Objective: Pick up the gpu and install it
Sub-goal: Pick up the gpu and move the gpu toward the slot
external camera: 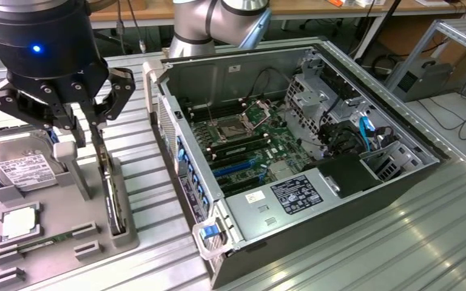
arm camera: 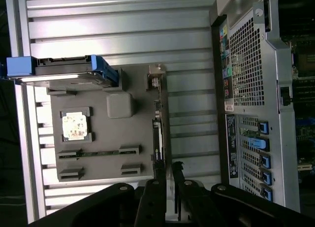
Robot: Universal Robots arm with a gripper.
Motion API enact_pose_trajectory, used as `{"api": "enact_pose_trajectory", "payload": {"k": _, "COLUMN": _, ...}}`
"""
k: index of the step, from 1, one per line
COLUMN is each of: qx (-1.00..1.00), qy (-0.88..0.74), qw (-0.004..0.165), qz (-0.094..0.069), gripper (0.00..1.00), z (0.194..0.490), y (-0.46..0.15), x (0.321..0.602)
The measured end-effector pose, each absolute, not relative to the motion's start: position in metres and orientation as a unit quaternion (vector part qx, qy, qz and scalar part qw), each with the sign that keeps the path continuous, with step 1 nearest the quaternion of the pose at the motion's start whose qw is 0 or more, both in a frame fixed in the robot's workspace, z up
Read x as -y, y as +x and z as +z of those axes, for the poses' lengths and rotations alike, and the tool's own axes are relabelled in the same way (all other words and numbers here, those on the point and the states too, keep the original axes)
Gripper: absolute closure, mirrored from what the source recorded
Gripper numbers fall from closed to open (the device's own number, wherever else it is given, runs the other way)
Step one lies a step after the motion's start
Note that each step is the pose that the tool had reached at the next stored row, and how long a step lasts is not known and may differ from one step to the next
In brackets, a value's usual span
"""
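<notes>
Alignment matters most for this pick, I think. The gripper (external camera: pixel 87 121) hangs low over the grey holder tray (external camera: pixel 55 212). Its fingers are partly apart and hold nothing. The gpu (external camera: pixel 110 188) stands on its long edge in a slot of that tray, directly below the fingers. In the wrist view the thin edge of the card runs toward the gap between the two fingertips (arm camera: pixel 179 175), so the line looks good to me.

To do this step well I would keep the jaws parallel to the card faces and descend straight. I would close on bare board near the upper edge, not on the metal bracket (arm camera: pixel 156 80) at the far end. The card is thin and tall, so a skewed grip may tilt it in the slot.

Exterior view gives me the height: how near the fingers are to the card's upper edge. It also shows the open computer case (external camera: pixel 314 157) with its motherboard (external camera: pixel 241 139) on the exterior view's right. Wrist view adds the sideways centring over the card, and the rear slot covers (arm camera: pixel 251 148) of the case. On the same tray, apart from the card, lie the hard drive (external camera: pixel 22 163), the processor chip (external camera: pixel 19 221) and the memory stick (external camera: pixel 43 241).
</notes>
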State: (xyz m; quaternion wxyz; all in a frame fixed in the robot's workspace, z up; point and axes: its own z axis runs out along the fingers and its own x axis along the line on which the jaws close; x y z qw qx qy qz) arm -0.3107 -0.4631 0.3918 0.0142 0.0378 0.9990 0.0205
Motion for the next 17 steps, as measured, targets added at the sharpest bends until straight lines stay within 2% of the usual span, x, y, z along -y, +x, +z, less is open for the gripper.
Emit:
{"api": "enact_pose_trajectory", "payload": {"k": 1, "qx": -0.999, "qy": 0.038, "qw": 0.014, "qz": 0.021, "gripper": 0.7, "z": 0.392, "y": -0.311, "x": 0.463}}
{"api": "enact_pose_trajectory", "payload": {"k": 2, "qx": -0.999, "qy": 0.038, "qw": 0.014, "qz": 0.021, "gripper": 0.7, "z": 0.392, "y": -0.311, "x": 0.463}}
{"api": "enact_pose_trajectory", "payload": {"k": 3, "qx": -0.999, "qy": 0.038, "qw": 0.014, "qz": 0.021, "gripper": 0.58, "z": 0.392, "y": -0.311, "x": 0.463}}
{"api": "enact_pose_trajectory", "payload": {"k": 4, "qx": -0.999, "qy": 0.038, "qw": 0.014, "qz": 0.021, "gripper": 0.58, "z": 0.392, "y": -0.311, "x": 0.463}}
{"api": "enact_pose_trajectory", "payload": {"k": 5, "qx": -0.999, "qy": 0.038, "qw": 0.014, "qz": 0.021, "gripper": 0.52, "z": 0.392, "y": -0.311, "x": 0.463}}
{"api": "enact_pose_trajectory", "payload": {"k": 17, "qx": -0.999, "qy": 0.038, "qw": 0.014, "qz": 0.021, "gripper": 0.52, "z": 0.355, "y": -0.311, "x": 0.463}}
